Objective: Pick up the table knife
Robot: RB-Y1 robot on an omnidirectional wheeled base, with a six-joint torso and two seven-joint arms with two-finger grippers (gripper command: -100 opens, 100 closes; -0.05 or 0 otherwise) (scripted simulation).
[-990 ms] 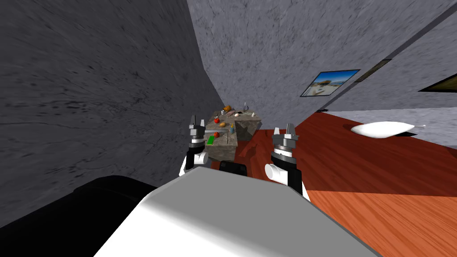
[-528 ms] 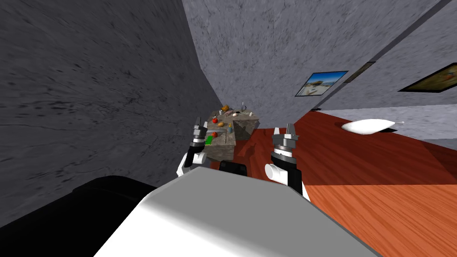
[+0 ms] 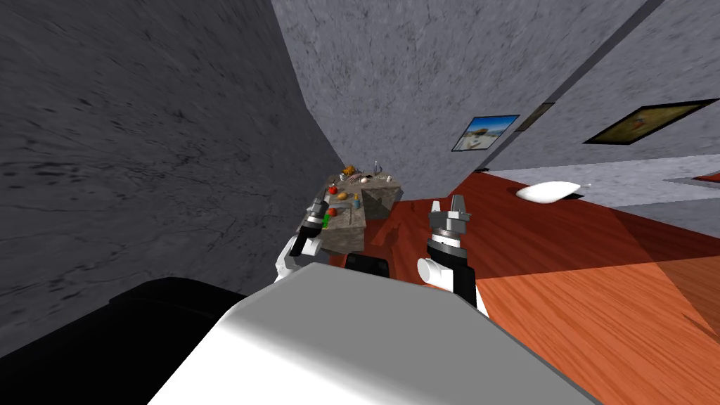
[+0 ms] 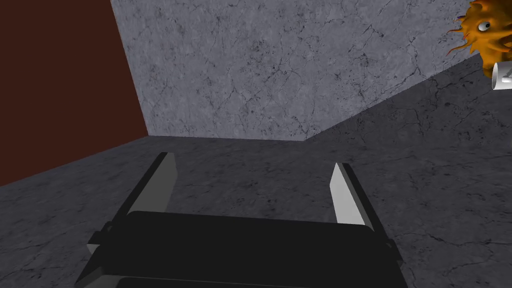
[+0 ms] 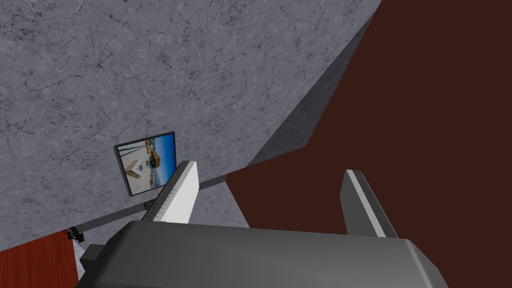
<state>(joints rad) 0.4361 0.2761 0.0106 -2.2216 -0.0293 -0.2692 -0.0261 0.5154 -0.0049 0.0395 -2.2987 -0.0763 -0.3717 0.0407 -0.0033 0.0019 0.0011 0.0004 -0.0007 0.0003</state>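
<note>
Among the small things crowded on the grey stone surface (image 3: pixel 349 223) at 12 o'clock, the table knife cannot be told apart. A red apple (image 3: pixel 332 190) and an orange (image 3: pixel 342 196) are seen there. The left gripper (image 3: pixel 318 208) is held at 11 o'clock by the surface's near end, fingers (image 4: pixel 162 185) spread. The right gripper (image 3: pixel 446 205) is held at 1 o'clock over the wooden floor (image 3: pixel 598 295), fingers likewise spread.

Head steeply down — wrists toward wall (image 4: pixel 280 75)
</note>
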